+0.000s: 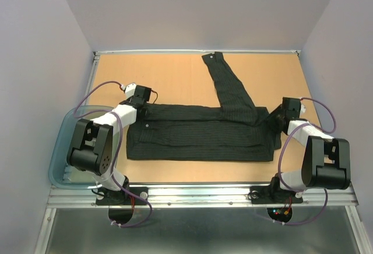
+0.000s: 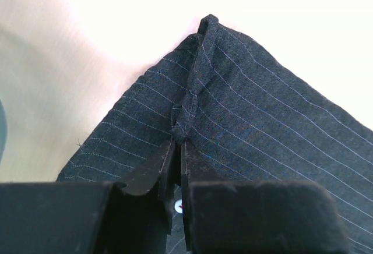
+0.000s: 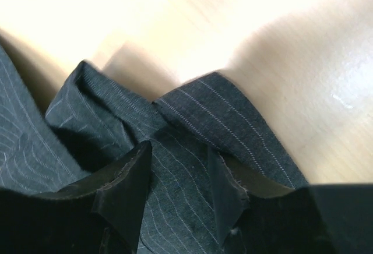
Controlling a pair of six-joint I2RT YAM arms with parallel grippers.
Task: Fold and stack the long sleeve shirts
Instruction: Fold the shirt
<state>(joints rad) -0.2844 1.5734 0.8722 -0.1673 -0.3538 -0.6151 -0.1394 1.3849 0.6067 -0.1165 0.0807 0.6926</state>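
The long sleeve shirt (image 1: 201,134) is being pinched at its left end. The left gripper (image 2: 178,144) is pressing its two black fingers (image 2: 152,175) together on a raised ridge of the black pinstriped cloth. Only a thin slit is showing between the jaws, and the fold is running up out of it toward the corner of the cloth. From overhead, the left gripper (image 1: 141,103) is sitting at the shirt's far left corner, over the left part of the table (image 1: 175,70).

The right gripper (image 3: 175,169) is standing with its jaws apart, one finger (image 3: 125,193) on each side of a rumpled lump of the same cloth. The cloth is lying between and under the fingers, and the jaws are not squeezing it. From above, the right gripper (image 1: 273,116) is reaching down onto the shirt's far right corner, over the right part of the table.

The shirt is lying flat across the middle of the table, stretching left to right as a long dark rectangle, with its near hem running close to the table's near edge. One sleeve (image 1: 230,88) is sticking out from the right part of the body and slanting away toward the table's far edge, its cuff ending right by that edge. The table's brown top is showing on every side of the shirt.

A translucent blue-grey tub (image 1: 58,149) is sitting on the table's near left part, and the left arm (image 1: 96,146) is partly covering it.
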